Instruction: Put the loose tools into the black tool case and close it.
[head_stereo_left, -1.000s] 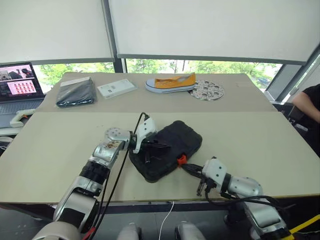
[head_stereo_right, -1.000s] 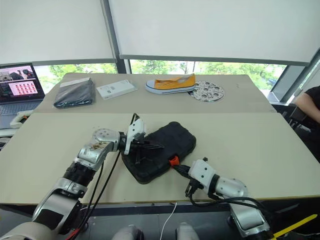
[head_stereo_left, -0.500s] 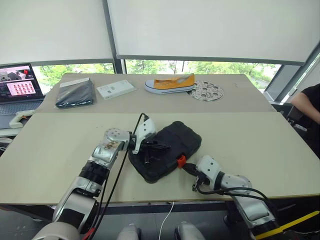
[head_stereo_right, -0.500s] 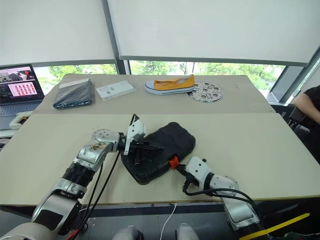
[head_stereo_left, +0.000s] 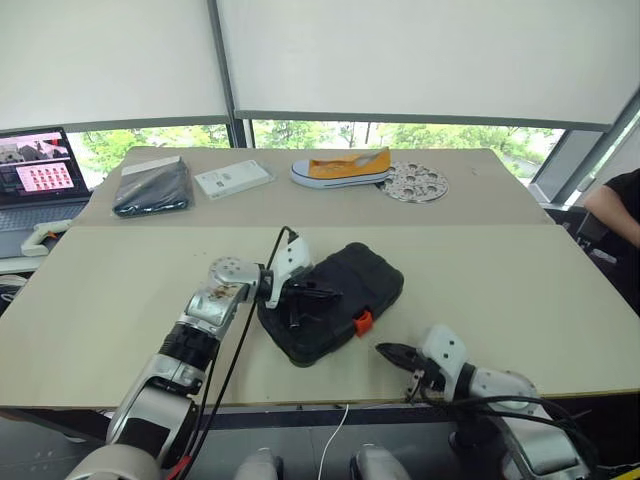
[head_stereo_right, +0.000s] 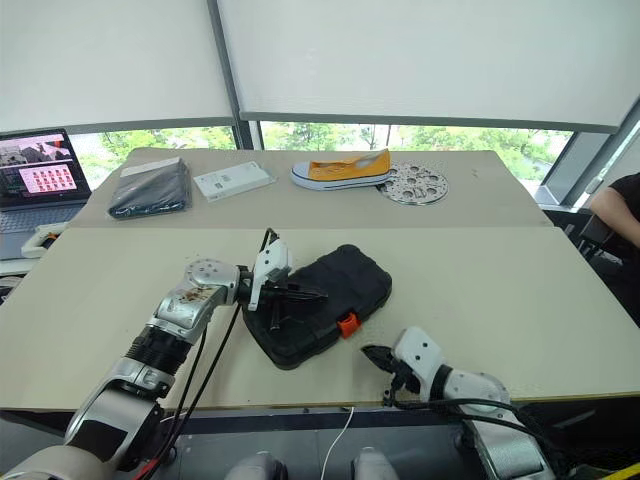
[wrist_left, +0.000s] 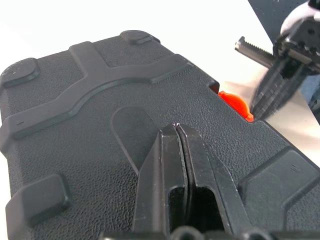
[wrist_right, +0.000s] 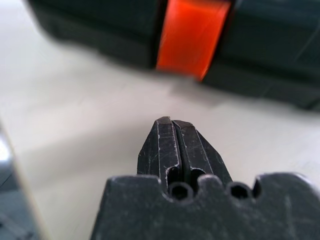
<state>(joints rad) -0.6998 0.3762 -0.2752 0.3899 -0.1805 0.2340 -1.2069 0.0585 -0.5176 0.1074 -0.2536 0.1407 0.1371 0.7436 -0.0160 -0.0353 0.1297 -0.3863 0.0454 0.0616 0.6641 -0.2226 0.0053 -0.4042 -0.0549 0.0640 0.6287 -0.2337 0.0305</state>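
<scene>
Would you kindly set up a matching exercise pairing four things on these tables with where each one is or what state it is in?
Things:
1. case
2. left end effector
3. right end effector
4. shoe

Places or states:
A. on the far table, beside a round perforated disc
B. shut, resting on the lid of the case
C. closed, lying on the near table with its orange latch facing the robot
D. shut, off the case, pointing at the latch from the near side

Pairs: 1-C, 2-B, 3-D, 4-A
</scene>
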